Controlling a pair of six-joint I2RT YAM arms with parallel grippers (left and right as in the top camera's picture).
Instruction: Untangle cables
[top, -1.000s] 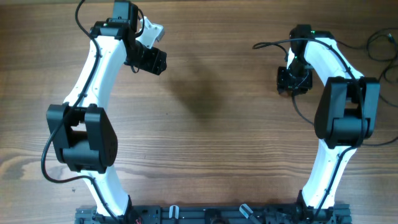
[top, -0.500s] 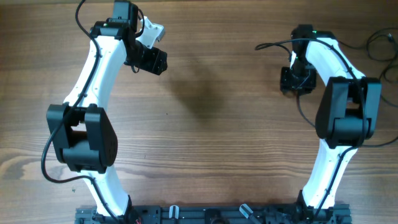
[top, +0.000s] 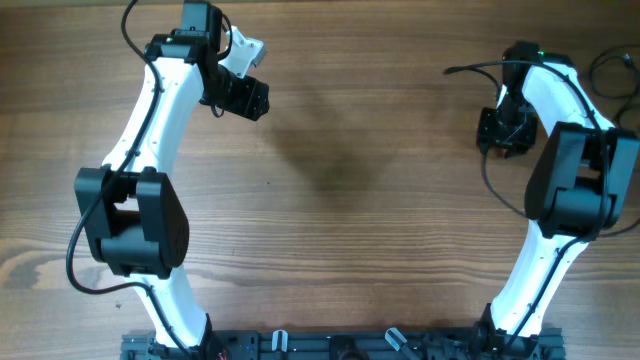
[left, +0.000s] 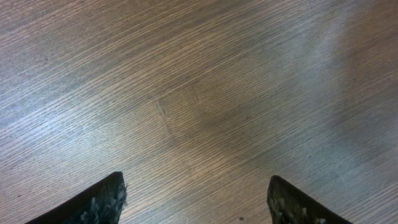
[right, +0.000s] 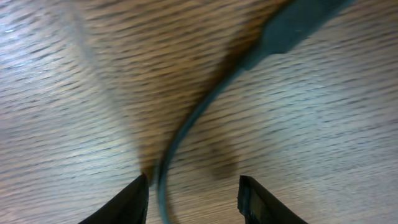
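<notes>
In the right wrist view a thin dark cable (right: 186, 127) curves over the wood, and its thicker plug end (right: 292, 28) lies at the upper right. It passes between the fingers of my right gripper (right: 193, 186), close to the left finger, and the jaws stand apart around it; the view is blurred. Overhead, the right gripper (top: 500, 132) is at the far right, with a thin cable (top: 465, 69) trailing left from the arm. My left gripper (top: 250, 100) hangs at the far left, and in its own wrist view this gripper (left: 196, 186) is open over bare wood.
More thin black cables (top: 612, 70) loop at the table's far right edge, behind the right arm. A black rail (top: 340, 345) with both arm bases runs along the near edge.
My right arm has moved to the right, and the thin cable's free end has travelled right with it. The left arm has stayed still.
</notes>
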